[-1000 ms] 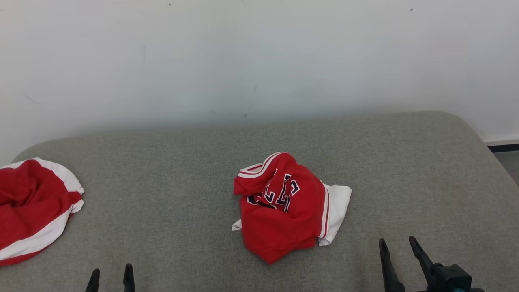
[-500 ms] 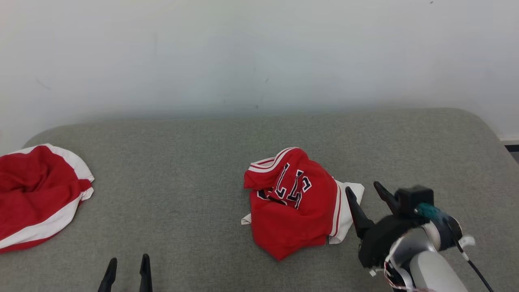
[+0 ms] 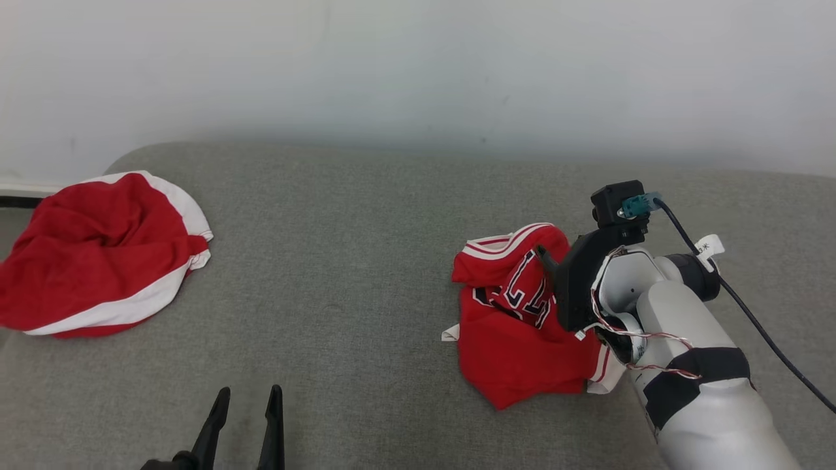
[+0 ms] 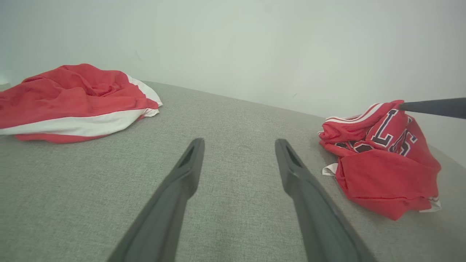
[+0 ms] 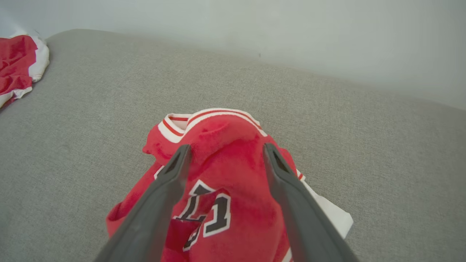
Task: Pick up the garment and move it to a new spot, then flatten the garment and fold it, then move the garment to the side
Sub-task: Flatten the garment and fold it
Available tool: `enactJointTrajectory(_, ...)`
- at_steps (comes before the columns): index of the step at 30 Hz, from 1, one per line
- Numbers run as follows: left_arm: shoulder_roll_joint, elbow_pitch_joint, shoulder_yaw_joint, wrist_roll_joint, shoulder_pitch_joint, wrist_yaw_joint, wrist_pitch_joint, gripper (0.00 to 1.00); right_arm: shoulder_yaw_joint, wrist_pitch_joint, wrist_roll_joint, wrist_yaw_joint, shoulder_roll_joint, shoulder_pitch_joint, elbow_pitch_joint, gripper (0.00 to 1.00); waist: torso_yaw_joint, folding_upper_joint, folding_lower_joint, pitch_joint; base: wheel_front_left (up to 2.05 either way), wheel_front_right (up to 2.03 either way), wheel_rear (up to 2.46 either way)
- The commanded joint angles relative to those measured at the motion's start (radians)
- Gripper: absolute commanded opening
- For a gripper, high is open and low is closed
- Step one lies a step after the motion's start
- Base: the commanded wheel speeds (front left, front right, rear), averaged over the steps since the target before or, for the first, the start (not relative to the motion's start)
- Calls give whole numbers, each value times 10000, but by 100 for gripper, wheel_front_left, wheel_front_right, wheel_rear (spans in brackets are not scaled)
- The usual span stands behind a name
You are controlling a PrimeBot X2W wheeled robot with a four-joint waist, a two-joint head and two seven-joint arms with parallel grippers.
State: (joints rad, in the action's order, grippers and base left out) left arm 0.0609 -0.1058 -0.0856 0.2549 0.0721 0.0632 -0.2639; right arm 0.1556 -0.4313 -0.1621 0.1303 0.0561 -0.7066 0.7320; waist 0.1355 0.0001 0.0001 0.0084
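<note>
The right gripper (image 5: 226,146) stands released, its two dark fingers spread wide with a raised hump of the garment (image 5: 222,171) between them; nothing is pinched, and whether the fingers actually press on the cloth cannot be told. In the head view the pale right forearm (image 3: 692,365) comes in from 5 o'clock and its wrist covers the right-hand side of the garment (image 3: 516,339), which lies crumpled on the grey upholstered surface (image 3: 359,261) at about 4 o'clock from the middle of that view. The garment is a red jersey with white and red striped trim along an edge at its 12 o'clock side, dark letters outlined in white across the front, and a white panel showing at its 5 o'clock corner. In the left wrist view one finger of the right gripper reaches in from the 3 o'clock edge, its tip at the topmost fold of the jersey. The left gripper (image 3: 250,390) is released too, empty, its fingers parted and pointing toward 12 o'clock low at 7 o'clock in the head view, above bare upholstery and well apart from the jersey. A second red and white cloth (image 3: 98,254) lies bunched at 9 o'clock, near the surface's rounded corner. A dark cable (image 3: 751,307) runs from the right wrist toward 4 o'clock. A pale wall (image 3: 392,65) rises behind the surface.
</note>
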Motion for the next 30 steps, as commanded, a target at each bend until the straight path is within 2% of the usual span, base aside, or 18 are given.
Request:
enactJointTrajectory(1, -8, 11, -8, 42, -138, 36, -10, 100, -41, -1, 104, 8, -1, -136, 126, 100, 412, -1, -1, 377, 0, 0, 0)
enactJointTrajectory(5, -33, -14, -60, 51, -277, 62, -10, 100, -296, -61, -61, 7, -48, -575, 1125, 100, 604, -1, -1, 480, 0, 0, 0)
enactJointTrajectory(9, -38, -85, -107, 23, -331, 122, -10, 100, -52, 85, -654, 8, -64, -900, 1787, 100, 749, -1, -1, 497, 0, 0, 0)
enactJointTrajectory(10, -42, -97, -108, 23, -352, 127, -8, 100, 70, 206, -782, 7, -61, -956, 1870, 70, 764, -1, -1, 495, 0, 0, 0)
enactJointTrajectory(11, -47, -104, -109, 25, -370, 134, -8, 100, 192, 353, -889, 7, -57, -1020, 1940, 23, 772, -1, -1, 498, 0, 0, 0)
enactJointTrajectory(12, -51, -119, -112, 21, -386, 145, -8, 100, 325, 540, -944, 7, -56, -1084, 1993, 0, 775, -1, -1, 501, 0, 0, 0)
enactJointTrajectory(19, -42, -246, 5, -29, -295, 182, -8, 100, 1616, 1839, -1958, 8, -64, -1563, 1662, 0, 635, -1, -1, 226, 0, 0, 0)
enactJointTrajectory(24, -43, -265, 110, -57, -86, 202, -8, 100, 2674, 2804, -3240, 7, -58, -2095, 681, 0, 396, -1, -1, -3, 0, 0, 0)
enactJointTrajectory(25, -40, -232, 158, -51, -34, 200, -8, 100, 2978, 3407, -3500, 8, -60, -2381, 264, 0, 284, -1, -1, -60, 0, 0, 0)
enactJointTrajectory(30, -33, -134, 265, -72, 24, 206, -8, 100, 2890, 5139, -3992, 7, -48, -2877, -346, 0, 13, -1, -1, -163, 0, 0, 0)
